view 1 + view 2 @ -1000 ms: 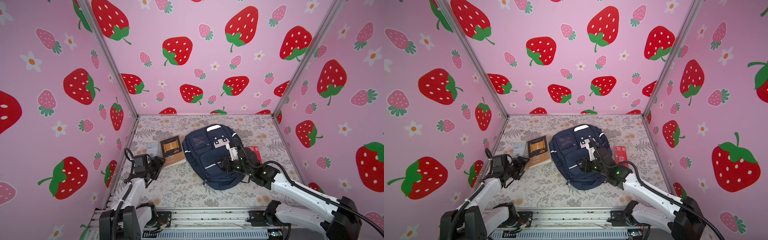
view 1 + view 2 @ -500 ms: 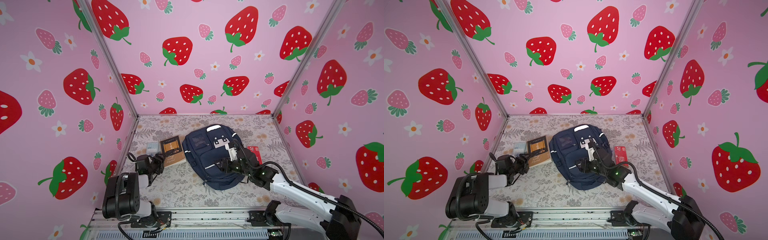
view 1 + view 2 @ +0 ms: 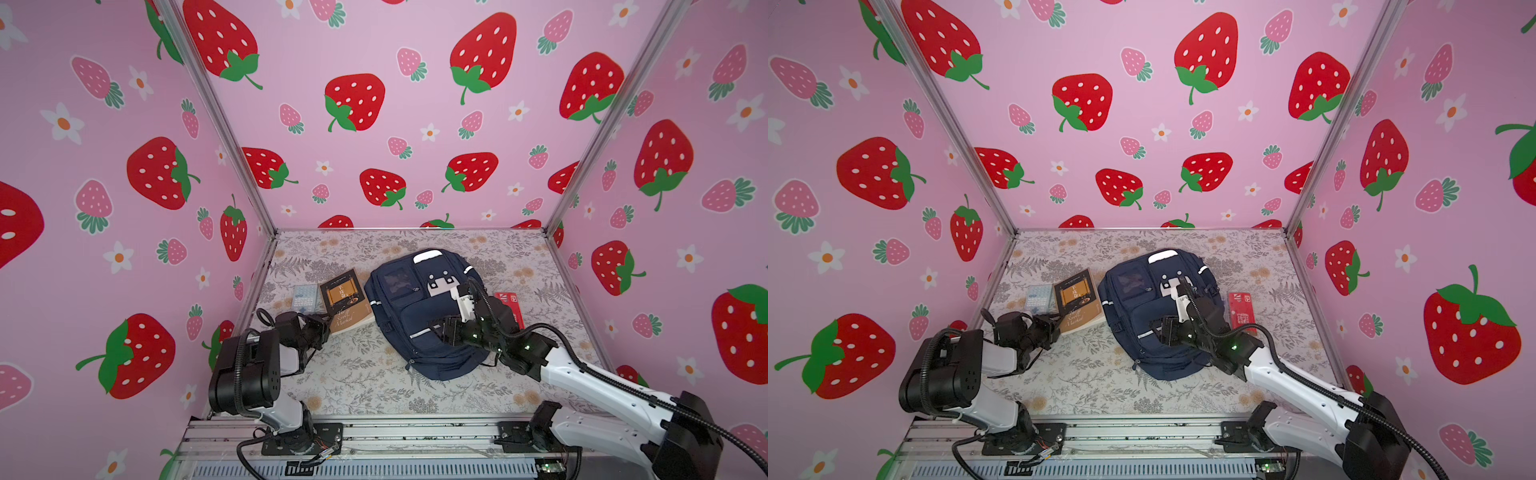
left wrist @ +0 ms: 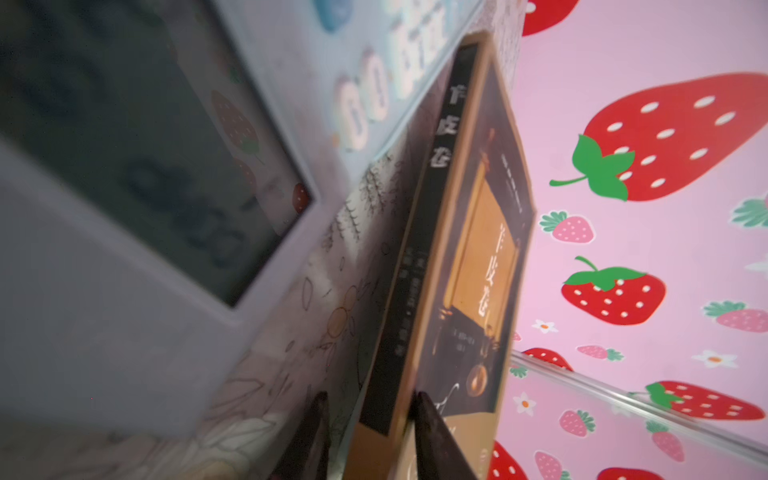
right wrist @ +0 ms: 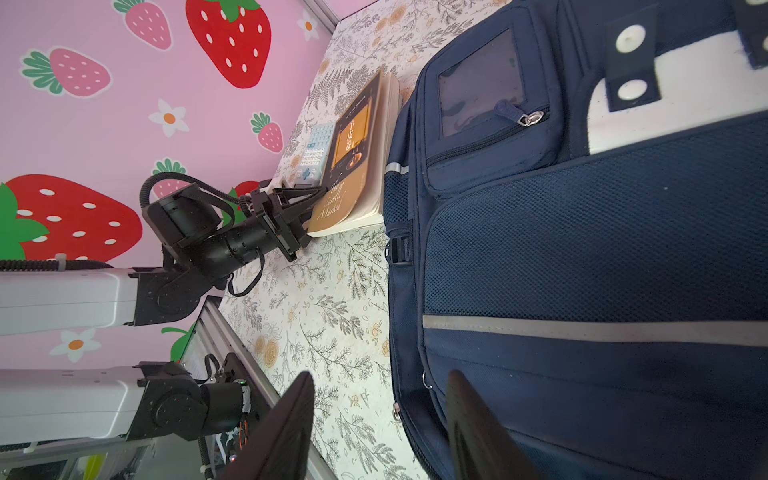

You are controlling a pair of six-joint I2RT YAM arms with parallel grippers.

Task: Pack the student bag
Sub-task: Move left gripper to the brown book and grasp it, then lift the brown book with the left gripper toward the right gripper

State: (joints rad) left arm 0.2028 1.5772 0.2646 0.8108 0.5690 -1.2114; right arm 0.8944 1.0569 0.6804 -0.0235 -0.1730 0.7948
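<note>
The student bag (image 3: 415,316) (image 3: 1142,307) (image 5: 582,249) lies flat mid-table, navy, zips closed, white face patch up. A dark-and-tan book (image 3: 347,303) (image 3: 1079,303) (image 4: 478,249) (image 5: 353,158) lies against the bag's left side. My left gripper (image 3: 326,324) (image 3: 1054,324) (image 4: 374,436) grips the book's near corner, one finger on the cover and the other by the spine next to the cloth. My right gripper (image 3: 446,330) (image 3: 1165,330) (image 5: 380,432) hangs open over the bag, holding nothing.
A pale blue calculator (image 3: 304,297) (image 3: 1038,297) (image 4: 166,166) lies left of the book, close to the left wall. A red box (image 3: 509,305) (image 3: 1241,309) lies right of the bag, partly behind my right arm. Pink strawberry walls close in three sides.
My left arm has folded up and its gripper has moved to the book's near corner and closed on it. The right gripper has hardly moved.
</note>
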